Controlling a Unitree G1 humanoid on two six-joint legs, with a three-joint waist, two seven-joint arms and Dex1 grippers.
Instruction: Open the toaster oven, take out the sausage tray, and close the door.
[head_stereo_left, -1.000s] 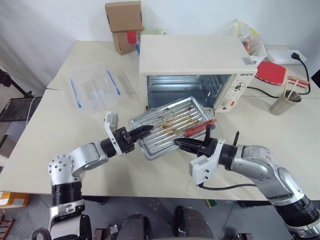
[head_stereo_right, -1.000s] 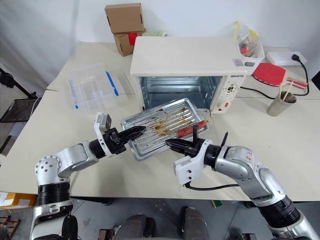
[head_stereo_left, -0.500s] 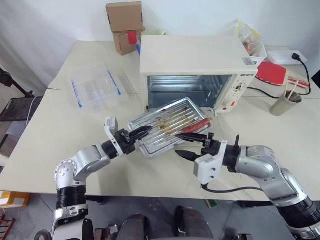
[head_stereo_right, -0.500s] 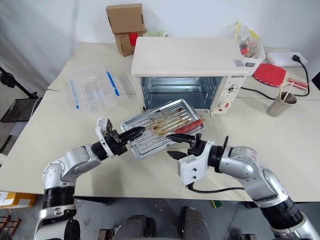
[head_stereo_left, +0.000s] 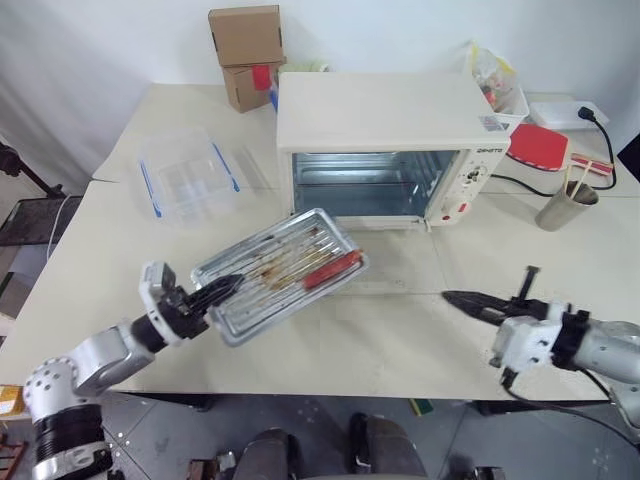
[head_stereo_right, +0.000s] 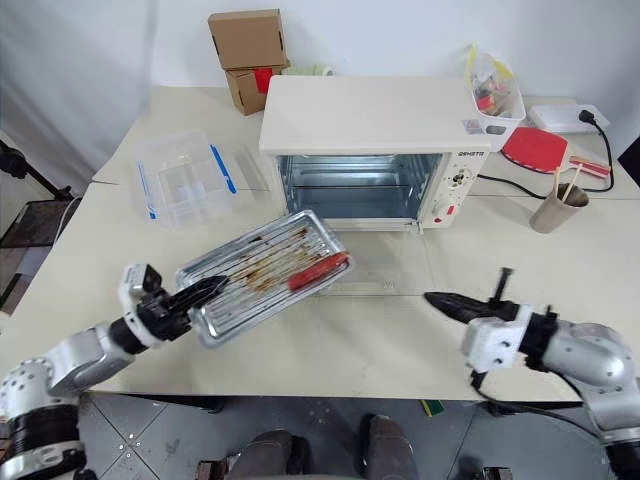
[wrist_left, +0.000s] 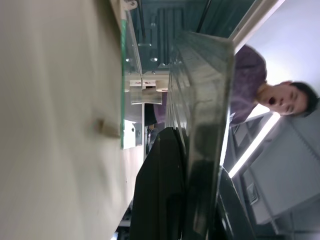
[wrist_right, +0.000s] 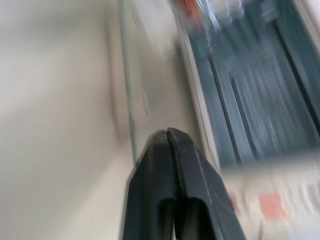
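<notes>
The cream toaster oven (head_stereo_left: 385, 120) stands at the back of the table with its cavity open. Its glass door (head_stereo_left: 400, 258) lies folded down flat on the table in front of it. The silver sausage tray (head_stereo_left: 280, 272) hangs tilted above the table, left of the door, with one red sausage (head_stereo_left: 332, 268) in its right end. My left gripper (head_stereo_left: 222, 290) is shut on the tray's left rim; in the left wrist view its black fingers (wrist_left: 160, 190) clamp the tray's edge (wrist_left: 205, 100). My right gripper (head_stereo_left: 455, 296) hovers shut and empty over the table, right of the door.
A clear plastic container with blue clips (head_stereo_left: 190, 178) sits at the left. Cardboard boxes (head_stereo_left: 245, 35) stand at the back. At the right are a metal cup (head_stereo_left: 563, 205), a red lid (head_stereo_left: 542, 145), a white basket (head_stereo_left: 495, 85) and the black cord (head_stereo_left: 520, 183). A person (wrist_left: 250, 85) shows in the left wrist view.
My right gripper opened off the tray's near edge, swung away to the right and shut again. My left gripper carried the tray leftward, away from the oven front.
</notes>
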